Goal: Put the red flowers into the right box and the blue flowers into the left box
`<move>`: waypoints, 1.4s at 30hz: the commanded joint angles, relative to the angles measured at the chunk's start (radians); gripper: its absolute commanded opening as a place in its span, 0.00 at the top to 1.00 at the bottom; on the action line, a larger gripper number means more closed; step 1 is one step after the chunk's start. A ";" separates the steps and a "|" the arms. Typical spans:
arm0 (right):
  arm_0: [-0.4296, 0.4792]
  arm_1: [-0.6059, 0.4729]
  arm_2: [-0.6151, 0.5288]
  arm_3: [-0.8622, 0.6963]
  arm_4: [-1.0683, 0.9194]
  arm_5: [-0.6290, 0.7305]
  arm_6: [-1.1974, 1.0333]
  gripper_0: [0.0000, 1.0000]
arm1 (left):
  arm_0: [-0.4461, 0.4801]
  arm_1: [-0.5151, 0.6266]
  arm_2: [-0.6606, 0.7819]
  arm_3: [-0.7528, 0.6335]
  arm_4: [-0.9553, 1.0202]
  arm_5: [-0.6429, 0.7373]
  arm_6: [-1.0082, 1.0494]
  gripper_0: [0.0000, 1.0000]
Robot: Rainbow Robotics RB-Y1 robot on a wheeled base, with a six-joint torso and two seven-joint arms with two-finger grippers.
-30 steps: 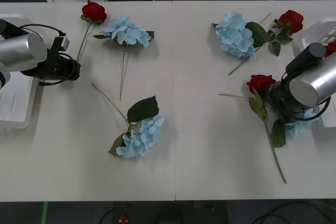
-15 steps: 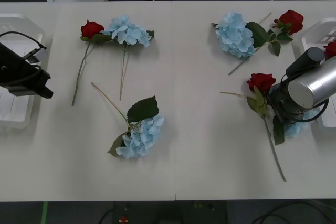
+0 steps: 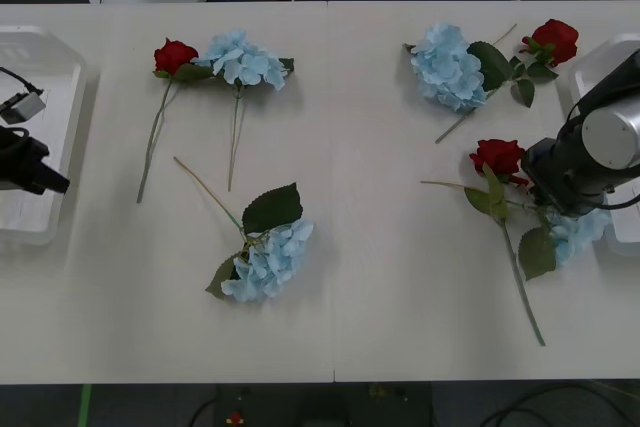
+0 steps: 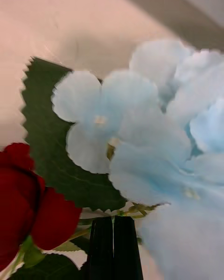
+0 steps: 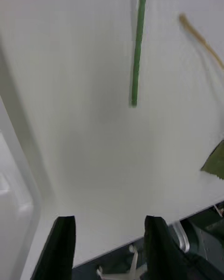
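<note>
Front view, no legible writing, right claw closed at blue flowers

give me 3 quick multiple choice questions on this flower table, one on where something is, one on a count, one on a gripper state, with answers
1. Where does the left gripper hang?
A. over the left box's inner rim
B. over the table's middle
C. beside the right box

2. How many blue flowers lie on the table?
A. two
B. four
C. six

3. How are the right gripper's fingers?
A. wide open
B. shut together
C. clamped on a red bloom

Answers: 1 A, the front view has it at the table's left edge over that tray. 2 B, four pale clusters count there, one partly under the right arm. 3 B, the right wrist view has the two black fingers pressed side by side below the petals.
</note>
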 commanded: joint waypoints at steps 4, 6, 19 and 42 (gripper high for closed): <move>0.006 -0.021 -0.056 -0.007 0.010 0.016 0.195 0.73 | 0.002 -0.033 0.010 -0.066 0.010 -0.230 -0.065 0.00; 0.006 -0.022 -0.056 -0.009 0.005 0.025 0.184 0.39 | 0.002 -0.038 0.006 -0.071 -0.004 -0.279 -0.066 0.00; 0.008 -0.059 -0.055 -0.153 -0.154 0.059 -0.230 0.04 | -0.135 -0.160 -0.086 -0.060 -0.278 -0.463 0.119 0.00; 0.061 -0.054 -0.006 -0.032 -0.123 -0.053 -0.310 0.03 | -0.291 -0.361 -0.209 0.225 -0.456 -0.750 0.303 0.00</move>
